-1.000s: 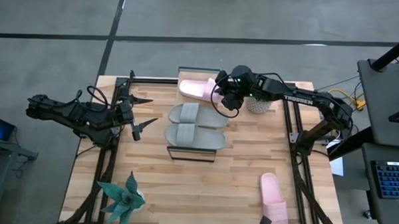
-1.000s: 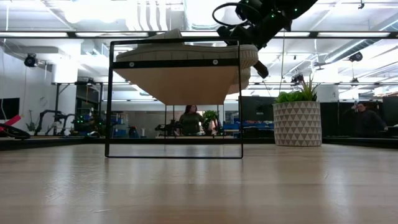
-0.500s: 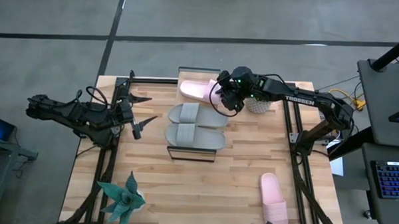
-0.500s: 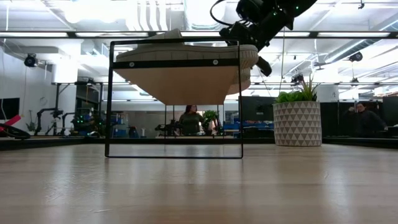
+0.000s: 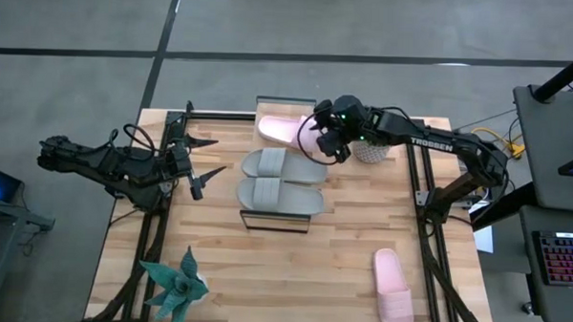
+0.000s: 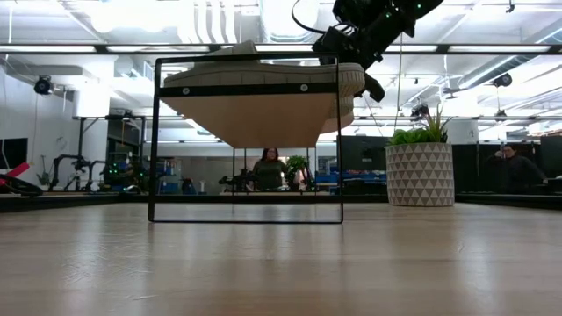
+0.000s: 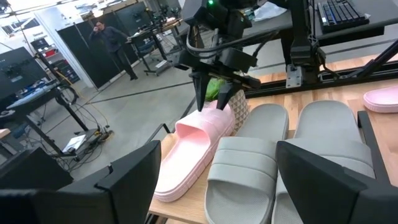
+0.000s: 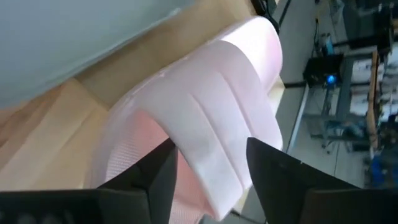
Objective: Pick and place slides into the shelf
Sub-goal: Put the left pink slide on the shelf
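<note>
From above: three slides lie on the shelf (image 5: 249, 220), two grey (image 5: 279, 179) and one pink (image 5: 286, 129), all lengthwise across the counter (image 5: 225, 274); a fourth slide (image 5: 393, 288), also pink, lies near the counter's right front corner, pointing front to back. Right hand (image 5: 323, 143) over the pink one, fingers spread. Left hand (image 5: 202, 163) wide apart, waiting left. Right wrist: fingers (image 8: 155, 177) straddle the pink strap (image 8: 211, 143).

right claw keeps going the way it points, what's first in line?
Most likely the pink slide on the shelf: the right claw stands open just above its strap.
</note>
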`<action>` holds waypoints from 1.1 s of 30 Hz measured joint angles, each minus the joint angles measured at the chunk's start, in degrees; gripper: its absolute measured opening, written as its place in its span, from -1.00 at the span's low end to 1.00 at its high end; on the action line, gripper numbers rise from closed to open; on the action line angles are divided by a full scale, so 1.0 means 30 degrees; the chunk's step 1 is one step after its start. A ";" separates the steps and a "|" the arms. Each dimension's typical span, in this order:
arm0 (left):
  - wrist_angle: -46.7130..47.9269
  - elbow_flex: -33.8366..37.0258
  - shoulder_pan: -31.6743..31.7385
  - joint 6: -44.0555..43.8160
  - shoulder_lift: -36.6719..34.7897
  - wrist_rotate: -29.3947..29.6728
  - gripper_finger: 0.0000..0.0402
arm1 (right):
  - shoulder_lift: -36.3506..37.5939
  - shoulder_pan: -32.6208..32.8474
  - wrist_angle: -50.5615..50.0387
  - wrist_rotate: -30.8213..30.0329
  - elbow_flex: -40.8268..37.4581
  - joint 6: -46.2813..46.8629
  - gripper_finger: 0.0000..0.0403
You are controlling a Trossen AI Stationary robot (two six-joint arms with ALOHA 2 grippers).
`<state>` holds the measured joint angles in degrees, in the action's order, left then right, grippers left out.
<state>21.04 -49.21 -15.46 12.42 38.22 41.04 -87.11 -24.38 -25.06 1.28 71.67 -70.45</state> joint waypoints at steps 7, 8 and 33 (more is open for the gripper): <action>0.0004 0.0000 0.0000 0.0002 0.0000 0.0000 0.49 | 0.0022 0.0127 -0.1093 -0.0439 0.0827 0.1533 -0.07; 0.0002 0.0000 0.0000 0.0002 0.0000 -0.0004 0.49 | 0.0022 0.0166 -0.1284 -0.0439 0.0827 0.1359 -0.08; 0.0195 0.0000 0.0000 0.0009 0.0000 -0.0015 0.49 | 0.0175 0.0759 -0.6106 -0.1429 0.2532 0.4492 -0.22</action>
<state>21.63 -49.21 -15.46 12.45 38.22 40.99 -86.59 -22.10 -43.37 -3.01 79.26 -56.97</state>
